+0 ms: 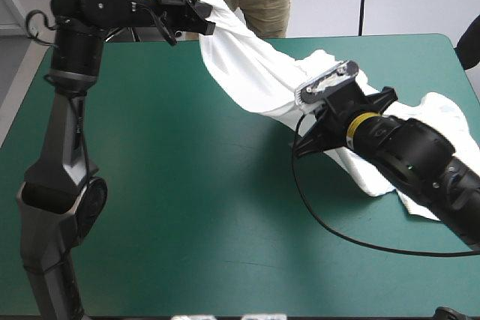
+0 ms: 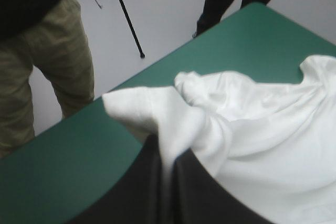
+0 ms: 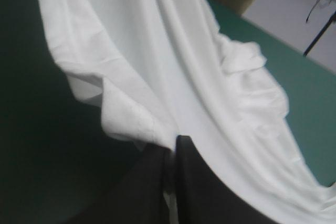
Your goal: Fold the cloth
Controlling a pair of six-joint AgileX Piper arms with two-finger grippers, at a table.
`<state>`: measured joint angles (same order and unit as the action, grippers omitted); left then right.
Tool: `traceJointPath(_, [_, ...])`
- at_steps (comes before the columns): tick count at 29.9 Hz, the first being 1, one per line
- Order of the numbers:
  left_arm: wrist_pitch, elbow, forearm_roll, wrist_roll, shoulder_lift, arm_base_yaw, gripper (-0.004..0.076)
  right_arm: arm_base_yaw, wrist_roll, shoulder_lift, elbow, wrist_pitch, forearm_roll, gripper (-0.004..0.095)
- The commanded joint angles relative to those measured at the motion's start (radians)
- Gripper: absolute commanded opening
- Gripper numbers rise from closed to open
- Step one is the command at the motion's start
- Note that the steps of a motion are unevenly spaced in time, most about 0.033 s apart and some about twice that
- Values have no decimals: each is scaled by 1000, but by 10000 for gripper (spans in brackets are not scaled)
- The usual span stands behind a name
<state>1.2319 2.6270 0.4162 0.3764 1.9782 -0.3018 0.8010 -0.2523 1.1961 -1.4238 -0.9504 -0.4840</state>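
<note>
The white T-shirt (image 1: 255, 65) hangs stretched between both arms, from the table's far edge down toward the right side. My left gripper (image 1: 204, 14) is raised near the far edge and is shut on one end of the T-shirt (image 2: 210, 129), the cloth pinched between its black fingers (image 2: 142, 182). My right gripper (image 1: 319, 106) is over the table's middle right, shut on a lower fold of the T-shirt (image 3: 173, 66), the fabric drawn into the tips (image 3: 173, 145). The rest of the shirt lies crumpled on the teal-green cover (image 1: 187, 185) under the right arm.
The right arm's body lies over the heap of shirt at the table's right side (image 1: 442, 110). Bare teal-green cover spreads across the left and near parts of the table.
</note>
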Motion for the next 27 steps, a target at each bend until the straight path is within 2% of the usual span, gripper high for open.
traceJointPath(1, [21, 32, 29, -8, -141, 2, -17, -1, 96, -16, -160, 47, -43, -17])
traceJointPath(5, [-9, 32, 29, -3, -233, 2, -17, -1, 197, -10, -317, 53, -45, -17])
traceJointPath(12, [-147, 32, 43, -3, -391, 2, -17, -1, 338, -6, -578, 68, -15, -18])
traceJointPath(21, [-254, 32, 47, 39, -552, 2, -17, -1, 537, -6, -823, 102, 168, -17])
traceJointPath(23, [-281, 32, 49, 41, -580, 2, -17, -1, 546, -6, -862, 89, 176, -17])
traceJointPath(27, [-298, 32, 43, 48, -613, 2, -17, -1, 548, -5, -949, -10, 164, -7])
